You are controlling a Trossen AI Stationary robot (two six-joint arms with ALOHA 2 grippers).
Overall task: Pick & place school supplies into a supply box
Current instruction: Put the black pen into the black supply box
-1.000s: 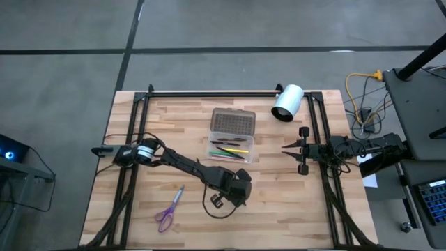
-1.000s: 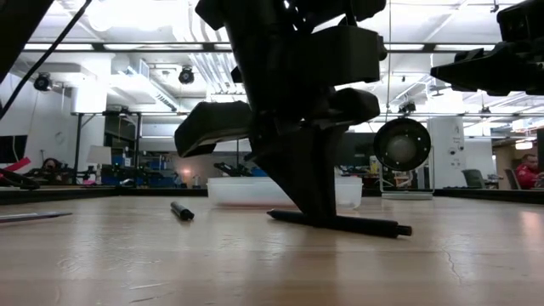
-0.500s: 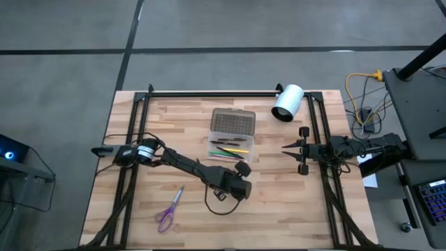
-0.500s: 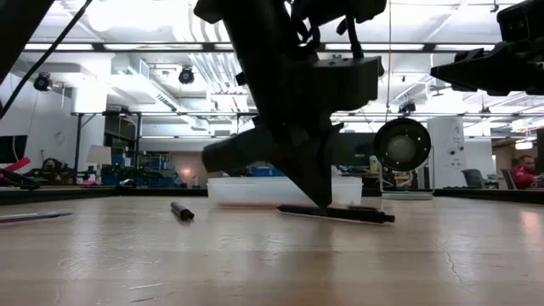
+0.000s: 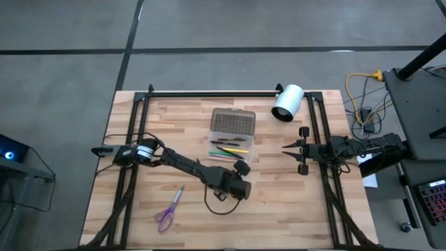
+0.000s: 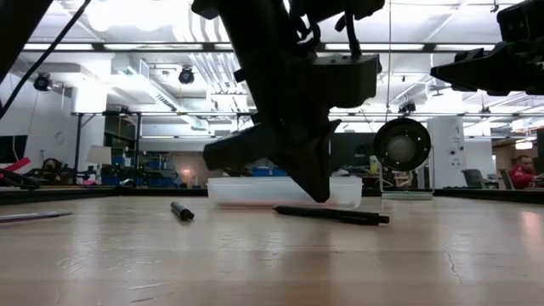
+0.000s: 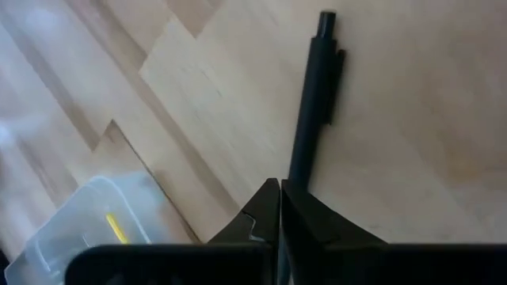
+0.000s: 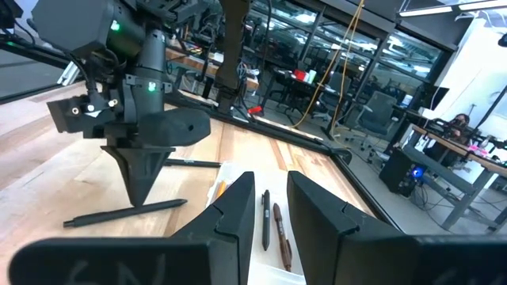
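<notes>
My left gripper [image 5: 237, 179] stands over the table's middle, just on the near side of the supply box [image 5: 232, 136], and is shut just above a black pen [image 6: 357, 217]. The box is a clear tray with its dotted grey lid [image 5: 233, 121] folded back. Green, yellow and dark pens [image 5: 230, 148] lie inside it. Purple-handled scissors [image 5: 168, 208] lie flat near the table's near left. A second black pen [image 6: 181, 210] lies on the wood. My right gripper [image 5: 287, 148] waits open at the table's right side. My left gripper [image 7: 280, 207] holds nothing between its two fingers, coming from above and pointing down. The pen under it lies on the wood.
A white cylinder [image 5: 287, 103] lies on its side at the far right, by the metal rail [image 5: 315, 132]. A black cable loop [image 5: 217, 202] trails on the wood on the near side of my left gripper. Bare wood spreads along the near edge and to the box's left.
My left gripper has shut: one finger stood wide open a second ago, and now both meet just above the black pen. The gripper then moved a little toward the far edge and the supply box, and the pen shifted too.
</notes>
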